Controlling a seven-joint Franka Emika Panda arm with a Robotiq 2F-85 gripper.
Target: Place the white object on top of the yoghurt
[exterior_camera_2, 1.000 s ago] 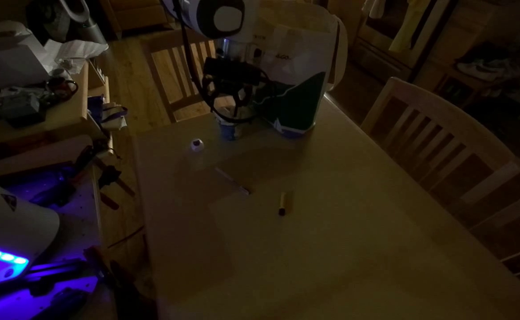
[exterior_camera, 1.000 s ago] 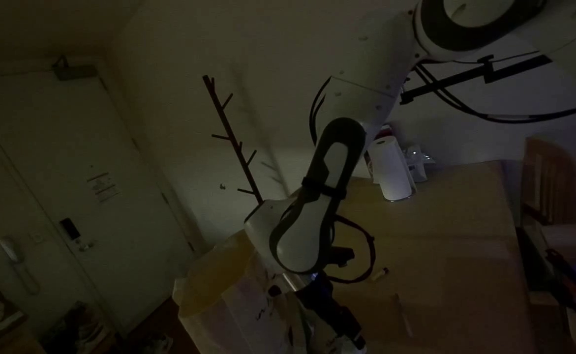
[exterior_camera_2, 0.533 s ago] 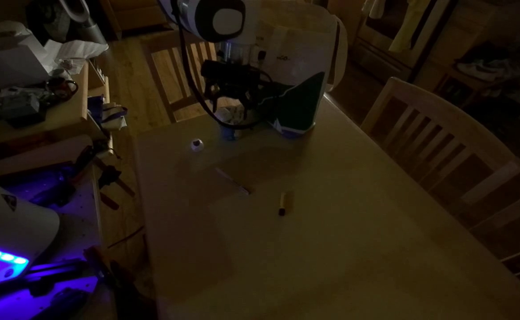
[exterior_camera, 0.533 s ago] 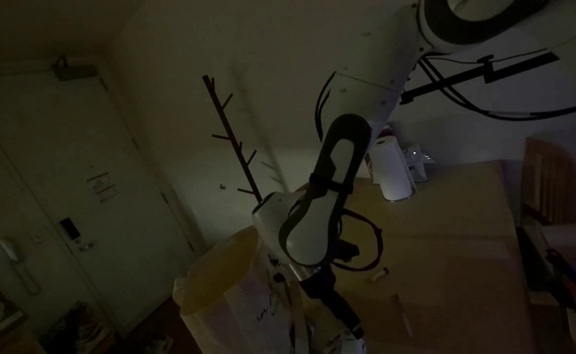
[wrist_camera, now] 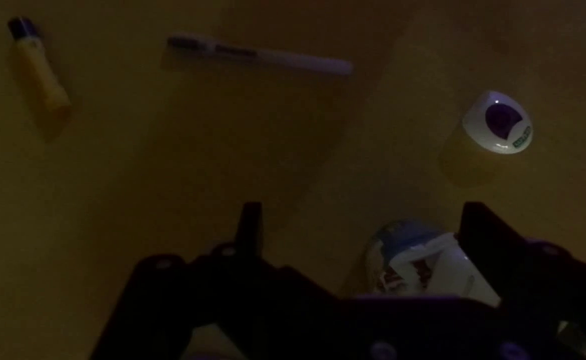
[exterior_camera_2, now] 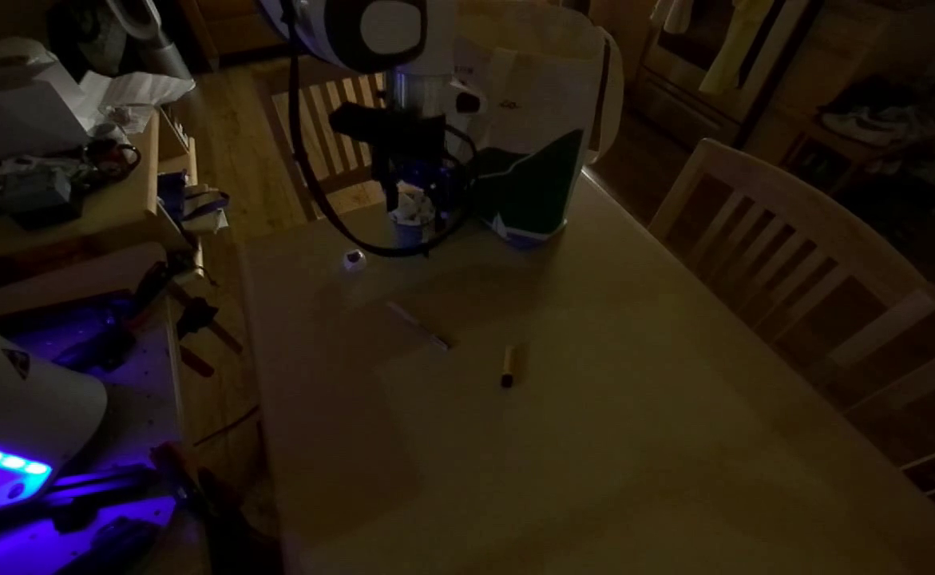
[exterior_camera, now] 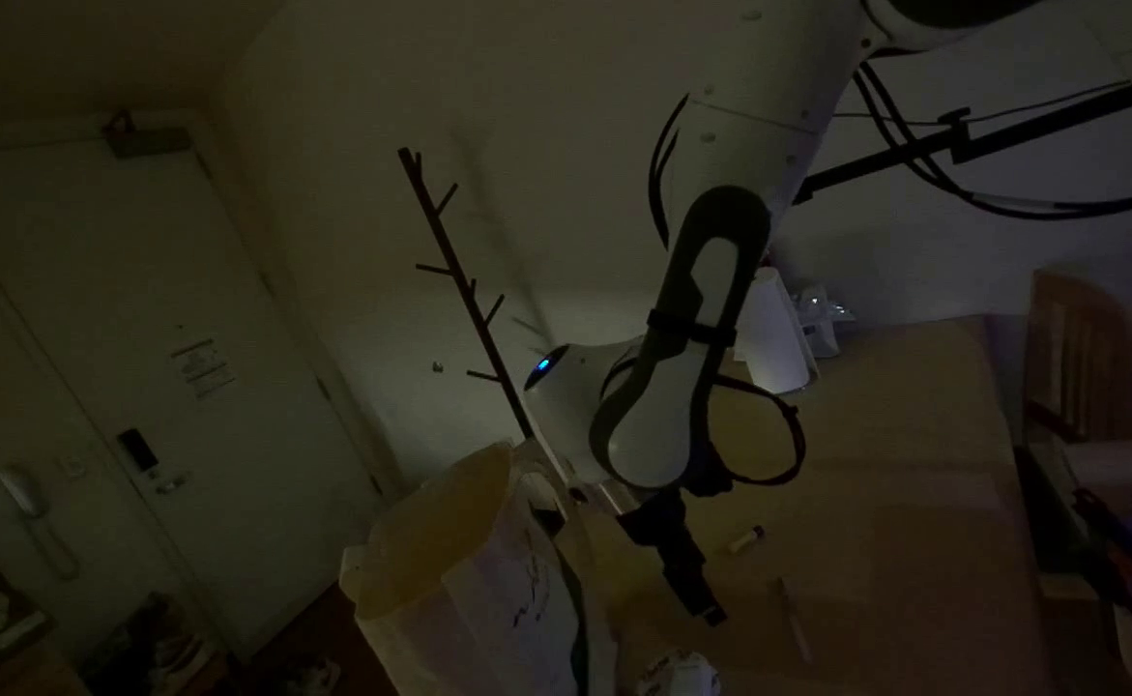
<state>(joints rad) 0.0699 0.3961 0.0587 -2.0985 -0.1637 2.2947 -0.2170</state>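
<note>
Best guess for the white object was the small, glossy white rounded plastic thing with a purple mark point(wrist_camera: 498, 122), sitting on the brown wood-look tabletop point(wrist_camera: 272, 155) at the upper right of the wrist view. Big caveat though: an angular white piece with dark red bits point(wrist_camera: 450, 275) seemed to sit at the top of the blue-and-white round yoghurt tub point(wrist_camera: 408, 235) at lower right, and I couldn't tell if that belonged to the tub or was set there, in which case the job may have been done. The rounded one looked light, hard and kinda slippery to me, probably not fragile. I'd have grabbed it low, across its widest sides, since pinching the sloped top would likely pop it out. If it was the angular piece instead, I'd guess light and crushable, so a soft squeeze on its edges. The black two-finger gripper point(wrist_camera: 363, 207) had its fingers wide apart with nothing held, and in an exterior view the fingertips point(exterior_camera: 713, 616) hung clear of the tub, near the bottom of the frame. Further out, a slim white pen with a dark end point(wrist_camera: 267, 56) lay at top centre of the wrist view, and a short yellow tube with a dark cap point(wrist_camera: 41, 67) at upper left.
</note>
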